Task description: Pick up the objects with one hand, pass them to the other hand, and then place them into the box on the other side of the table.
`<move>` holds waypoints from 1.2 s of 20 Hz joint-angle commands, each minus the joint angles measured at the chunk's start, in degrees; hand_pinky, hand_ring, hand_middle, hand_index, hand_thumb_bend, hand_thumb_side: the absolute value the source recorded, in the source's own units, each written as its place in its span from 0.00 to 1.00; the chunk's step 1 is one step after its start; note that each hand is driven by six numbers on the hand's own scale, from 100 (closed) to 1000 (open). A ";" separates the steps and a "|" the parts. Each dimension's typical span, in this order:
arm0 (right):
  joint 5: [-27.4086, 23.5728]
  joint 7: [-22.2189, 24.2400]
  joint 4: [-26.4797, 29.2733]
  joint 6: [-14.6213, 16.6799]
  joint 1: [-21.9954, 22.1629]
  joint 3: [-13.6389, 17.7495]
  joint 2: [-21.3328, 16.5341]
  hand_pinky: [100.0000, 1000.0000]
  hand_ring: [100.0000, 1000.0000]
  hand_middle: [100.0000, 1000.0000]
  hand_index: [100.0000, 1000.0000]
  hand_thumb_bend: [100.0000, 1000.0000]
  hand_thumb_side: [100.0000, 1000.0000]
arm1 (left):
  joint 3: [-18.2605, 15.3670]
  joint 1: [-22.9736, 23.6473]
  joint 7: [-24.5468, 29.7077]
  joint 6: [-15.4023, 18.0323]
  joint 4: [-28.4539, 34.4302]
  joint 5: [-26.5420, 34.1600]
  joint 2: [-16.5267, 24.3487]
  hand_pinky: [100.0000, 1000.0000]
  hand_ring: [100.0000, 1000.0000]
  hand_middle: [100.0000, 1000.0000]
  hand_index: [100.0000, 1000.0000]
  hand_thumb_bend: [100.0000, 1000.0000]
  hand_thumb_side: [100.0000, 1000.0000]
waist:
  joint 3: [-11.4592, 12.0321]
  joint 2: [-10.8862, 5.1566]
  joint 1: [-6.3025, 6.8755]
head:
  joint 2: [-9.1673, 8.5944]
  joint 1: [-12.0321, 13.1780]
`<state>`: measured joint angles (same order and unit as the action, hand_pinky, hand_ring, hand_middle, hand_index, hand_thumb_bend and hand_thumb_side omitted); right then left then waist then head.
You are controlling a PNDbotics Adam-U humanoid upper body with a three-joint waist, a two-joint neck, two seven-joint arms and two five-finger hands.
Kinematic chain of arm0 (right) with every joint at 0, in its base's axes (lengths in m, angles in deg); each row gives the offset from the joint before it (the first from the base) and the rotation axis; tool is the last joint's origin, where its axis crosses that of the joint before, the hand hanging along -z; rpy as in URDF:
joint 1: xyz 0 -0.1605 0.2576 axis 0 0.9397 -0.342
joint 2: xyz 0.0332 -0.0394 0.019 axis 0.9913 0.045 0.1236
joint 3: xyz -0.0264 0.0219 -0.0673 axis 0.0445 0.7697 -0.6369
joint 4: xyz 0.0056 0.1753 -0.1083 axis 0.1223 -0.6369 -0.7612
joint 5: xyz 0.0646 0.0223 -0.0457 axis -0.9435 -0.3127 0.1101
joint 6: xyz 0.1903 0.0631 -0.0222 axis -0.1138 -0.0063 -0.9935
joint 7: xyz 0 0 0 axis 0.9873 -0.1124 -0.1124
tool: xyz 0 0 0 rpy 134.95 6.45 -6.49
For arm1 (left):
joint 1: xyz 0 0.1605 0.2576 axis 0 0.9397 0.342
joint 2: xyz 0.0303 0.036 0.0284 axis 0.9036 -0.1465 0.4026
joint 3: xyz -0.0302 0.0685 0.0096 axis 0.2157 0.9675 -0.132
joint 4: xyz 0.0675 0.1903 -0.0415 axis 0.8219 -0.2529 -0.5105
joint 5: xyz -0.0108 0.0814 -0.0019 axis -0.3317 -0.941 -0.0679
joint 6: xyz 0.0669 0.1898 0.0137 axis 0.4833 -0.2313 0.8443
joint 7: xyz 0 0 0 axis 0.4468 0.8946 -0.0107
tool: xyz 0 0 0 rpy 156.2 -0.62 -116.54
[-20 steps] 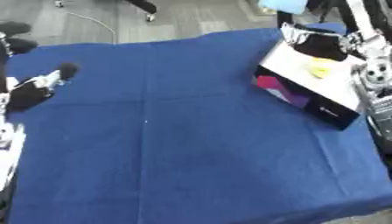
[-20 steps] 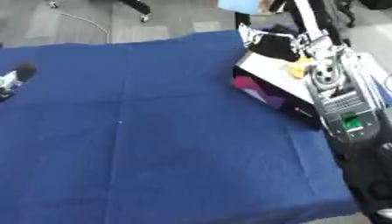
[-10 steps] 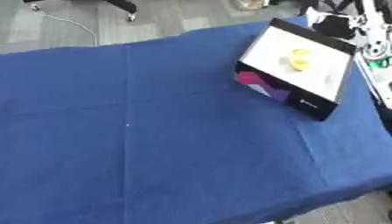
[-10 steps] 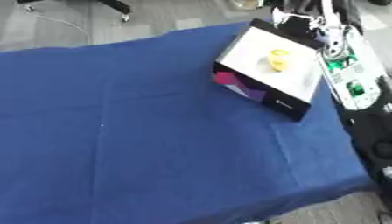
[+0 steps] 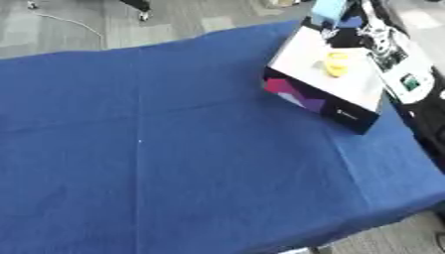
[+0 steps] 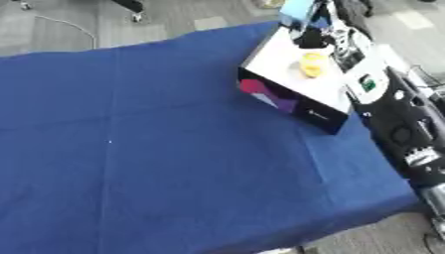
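An open box [image 5: 304, 52] with a white inside and a black side bearing a pink and purple print stands at the table's far right. A small yellow object [image 6: 311, 64] lies inside it. My right arm [image 6: 396, 124] comes in along the right edge, and its dark hand [image 6: 315, 35] hangs over the box's far end, just beyond the yellow object. A light blue thing [image 6: 298, 9] shows right behind the hand; the hand holds it. My left hand is out of both views.
A blue cloth [image 5: 174, 149] covers the whole table, with its front edge at the lower right. Grey floor, a cable [image 5: 69, 22] and a chair base [image 6: 130, 5] lie beyond the far edge.
The camera has swung right and tilted, so the whole picture shifted. My left hand, seen at the left edge a second ago, has left the view. The box and yellow object keep their place.
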<state>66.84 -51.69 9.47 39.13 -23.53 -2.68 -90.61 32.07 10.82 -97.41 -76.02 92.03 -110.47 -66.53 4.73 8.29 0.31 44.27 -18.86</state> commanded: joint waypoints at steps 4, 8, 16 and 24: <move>3.70 5.64 -8.94 -0.59 -2.73 -1.37 -0.77 0.60 0.81 0.58 0.62 0.13 0.33 | 0.02 -0.52 0.93 -0.11 1.57 -0.68 0.42 0.67 0.57 0.68 0.71 0.89 0.50 | 0.15 0.22 0.13 | -0.15 -0.57; 3.44 8.96 -15.11 2.54 -3.88 -0.92 -0.42 0.61 0.85 0.65 0.85 0.31 0.53 | -0.06 -0.33 1.17 -0.25 1.49 -0.81 0.35 0.67 0.57 0.68 0.71 0.89 0.50 | 0.07 0.09 -0.06 | -0.15 -0.53; 6.79 5.60 -19.43 10.13 -5.37 -0.43 -1.86 0.66 0.89 0.74 0.99 0.55 0.69 | -0.37 -0.12 1.48 -0.52 1.45 -1.30 0.59 0.67 0.58 0.68 0.72 0.90 0.50 | -0.24 -0.05 -0.32 | -0.15 -0.04; 14.45 -2.06 -7.99 17.82 -6.54 5.35 -1.39 0.60 0.85 0.70 0.95 0.42 0.31 | -1.08 -0.27 1.25 -1.35 1.11 -2.01 2.53 0.67 0.58 0.68 0.72 0.90 0.50 | -1.42 -0.26 0.04 | -0.15 8.56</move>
<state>79.92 -52.62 -1.32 55.73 -28.88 1.40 -90.62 31.63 11.21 -96.09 -77.11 92.32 -112.27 -65.76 3.27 8.29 0.31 44.27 -12.22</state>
